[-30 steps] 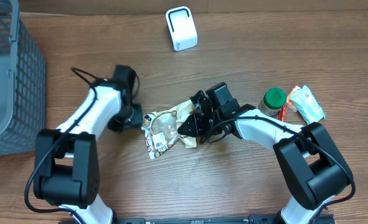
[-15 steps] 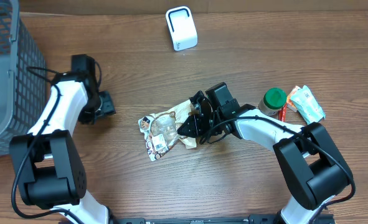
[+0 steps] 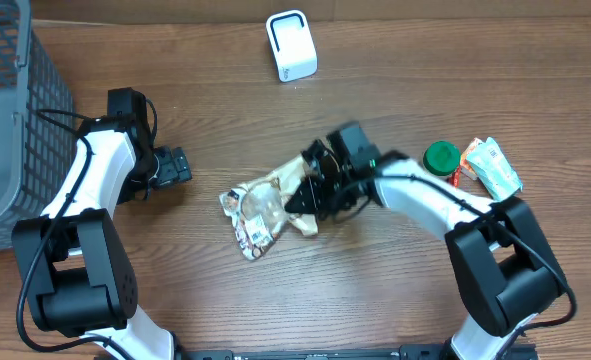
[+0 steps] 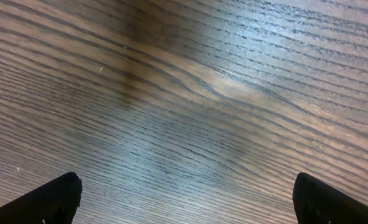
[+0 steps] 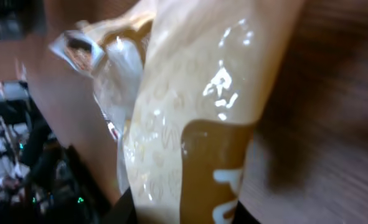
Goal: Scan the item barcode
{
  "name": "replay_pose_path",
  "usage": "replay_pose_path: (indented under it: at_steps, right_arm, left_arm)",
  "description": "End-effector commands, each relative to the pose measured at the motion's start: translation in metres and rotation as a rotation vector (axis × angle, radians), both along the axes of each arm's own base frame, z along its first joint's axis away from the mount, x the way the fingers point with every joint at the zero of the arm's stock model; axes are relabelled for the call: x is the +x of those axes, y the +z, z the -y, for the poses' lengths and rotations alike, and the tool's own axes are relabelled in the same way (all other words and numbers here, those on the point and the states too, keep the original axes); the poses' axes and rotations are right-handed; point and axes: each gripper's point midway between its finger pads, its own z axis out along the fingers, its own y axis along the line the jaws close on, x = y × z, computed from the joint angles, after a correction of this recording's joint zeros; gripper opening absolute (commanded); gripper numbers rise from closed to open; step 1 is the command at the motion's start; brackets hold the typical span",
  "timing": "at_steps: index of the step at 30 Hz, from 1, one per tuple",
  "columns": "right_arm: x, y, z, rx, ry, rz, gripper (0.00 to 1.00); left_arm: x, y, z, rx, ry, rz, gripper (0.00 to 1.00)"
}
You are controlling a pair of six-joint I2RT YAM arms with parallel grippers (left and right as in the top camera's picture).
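The item is a crumpled cream-and-brown snack bag (image 3: 265,208) lying in the middle of the table, with a white printed patch near its lower end. My right gripper (image 3: 310,196) is shut on the bag's right edge. In the right wrist view the glossy bag (image 5: 190,106) fills the frame and runs down between the dark fingertips (image 5: 122,210) of my right gripper (image 5: 180,214). My left gripper (image 3: 175,166) is open over bare wood, well left of the bag. The left wrist view shows my left gripper (image 4: 187,205) with only table grain between its fingertips (image 4: 56,196). A white scanner (image 3: 291,45) stands at the back.
A grey mesh basket (image 3: 20,120) sits at the far left edge. Behind my right arm are a green-lidded jar (image 3: 440,157) and an orange-and-white packet (image 3: 491,166).
My left gripper let go of the bag's left edge, swung left away from it and opened wide. The right gripper kept its hold and shifted the bag slightly.
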Motion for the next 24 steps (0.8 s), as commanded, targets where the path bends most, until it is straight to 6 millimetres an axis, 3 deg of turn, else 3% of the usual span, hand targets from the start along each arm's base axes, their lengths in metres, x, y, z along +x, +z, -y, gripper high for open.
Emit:
replay_pose_path:
  at_steps: [1,8,11,14,18,24]
  right_arm:
    - [0.042,0.084,-0.008,-0.008,0.097,0.265,0.04]
    - [0.069,0.190,0.027,-0.315,0.283,0.666,0.04]
    - [0.091,0.232,0.039,-0.423,0.322,0.883,0.04]
    - [0.121,0.269,0.041,-0.475,0.242,1.061,0.04]
    - [0.148,0.293,0.040,-0.512,0.172,1.204,0.04]
    - [0.195,0.294,0.038,-0.618,0.087,1.320,0.04]
  left_arm:
    - [0.005,0.004,-0.001,0.008,-0.015,0.014,1.00]
    - [0.005,0.004,-0.001,0.008,-0.015,0.014,1.00]
    - [0.005,0.004,-0.001,0.008,-0.015,0.014,1.00]
    - [0.005,0.004,-0.001,0.008,-0.015,0.014,1.00]
    - [0.005,0.004,-0.001,0.008,-0.015,0.014,1.00]
    - [0.005,0.004,-0.001,0.008,-0.015,0.014,1.00]
